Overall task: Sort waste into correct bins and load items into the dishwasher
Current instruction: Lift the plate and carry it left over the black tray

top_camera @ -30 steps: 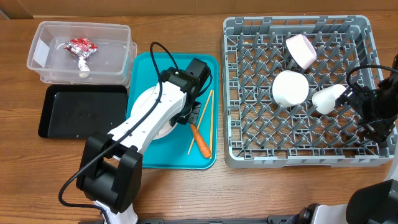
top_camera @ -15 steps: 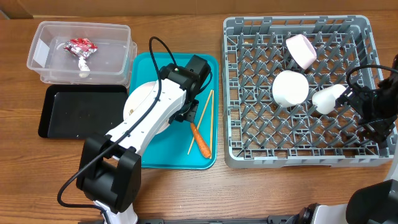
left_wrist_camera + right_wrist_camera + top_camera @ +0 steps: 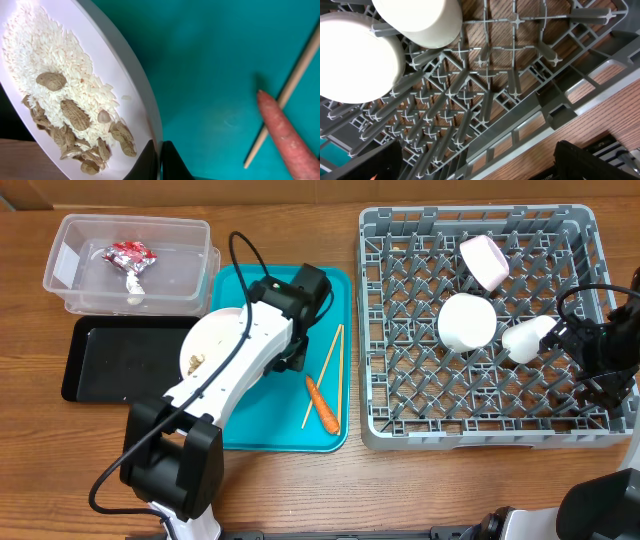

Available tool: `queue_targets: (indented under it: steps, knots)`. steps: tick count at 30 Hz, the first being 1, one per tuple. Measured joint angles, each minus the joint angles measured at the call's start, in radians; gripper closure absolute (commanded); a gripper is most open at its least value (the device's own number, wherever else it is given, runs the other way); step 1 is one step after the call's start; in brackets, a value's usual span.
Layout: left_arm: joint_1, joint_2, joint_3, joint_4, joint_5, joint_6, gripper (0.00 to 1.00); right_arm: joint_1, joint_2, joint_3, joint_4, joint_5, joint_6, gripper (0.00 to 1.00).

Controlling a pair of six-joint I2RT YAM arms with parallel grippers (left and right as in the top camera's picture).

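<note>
The left fingers [image 3: 172, 167] are pinching shut on the rim of the white plate [image 3: 205, 345], left of centre in the overhead pic. The plate is held up over the left edge of the teal tray [image 3: 285, 430], w/ its far side reaching toward the black tray [image 3: 110, 365]. Rice crumbs [image 3: 45, 55] and peanut shells [image 3: 75, 115] are lying on the plate, the shells bunched toward its lower end in the wrist view.

The carrot [image 3: 322, 405] and chopsticks [image 3: 325, 375] are lying on the teal tray right of the arm, the carrot touching one stick. The red-and-silver wrapper [image 3: 128, 253] and white tissue [image 3: 133, 285] are sitting in the clear tub [image 3: 195, 280], upper left.

The right fingers [image 3: 590, 162] are standing wide apart, holding nothing, hanging over the lower right part of the grey rack [image 3: 400, 435]. A white bowl [image 3: 467, 322] is sitting upside down in the rack's middle, w/ two more vessels close by, a pale pink one [image 3: 485, 260] above it and a white one [image 3: 525, 338] just beside the right arm.
</note>
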Motion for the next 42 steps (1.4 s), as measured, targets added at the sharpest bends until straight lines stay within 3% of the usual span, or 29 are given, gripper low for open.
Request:
queue_targets:
  steps: [13, 22, 42]
  knots:
    - [0.168, -0.018, 0.001, 0.017, 0.071, 0.004, 0.96, 0.0, 0.0, 0.0, -0.001, 0.0, 0.0, 0.0]
    - [0.354, -0.075, 0.003, 0.036, 0.331, 0.116, 0.96, 0.0, 0.0, 0.0, -0.005, 0.0, 0.0, 0.0]
    - [0.662, -0.076, 0.003, 0.066, 0.663, 0.3, 0.96, 0.0, 0.0, 0.0, -0.014, 0.0, 0.0, 0.0]
